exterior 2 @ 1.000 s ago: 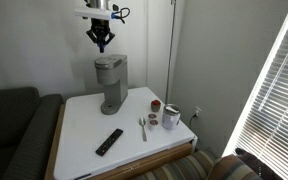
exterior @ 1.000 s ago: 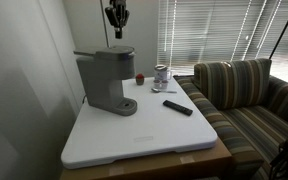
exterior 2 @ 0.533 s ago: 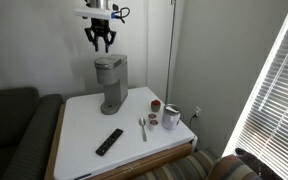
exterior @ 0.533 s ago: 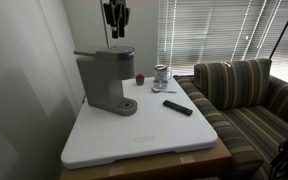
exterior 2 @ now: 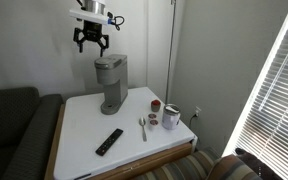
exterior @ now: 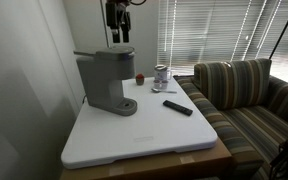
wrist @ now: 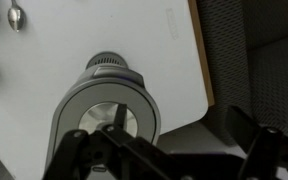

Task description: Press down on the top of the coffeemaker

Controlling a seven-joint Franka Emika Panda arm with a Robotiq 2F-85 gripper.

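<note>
Starting with the white bench (exterior: 134,140): flanked along one edge by a striped couch (exterior: 246,92), along another by a plain wall (exterior: 24,70). Next in size, the coffeemaker (exterior: 106,80): stands upright by the wall-side edge, round base flat on the benchtop. Carries the top (exterior: 110,51) level and closed, thin lip sticking out sideways. Above that, the gripper (exterior 2: 91,46): hangs clear of the top, touching nothing, fingers (exterior 2: 80,44) spread apart and empty. Looks straight down on the coffeemaker in the wrist view. Then a black remote (exterior 2: 109,141), lying flat near the couch-side edge, well apart from the coffeemaker. Lastly a metal jar (exterior 2: 171,117), a spoon (exterior 2: 142,127) and a small red item (exterior 2: 155,104), clustered near the edge by the window blinds (exterior: 209,30).
</note>
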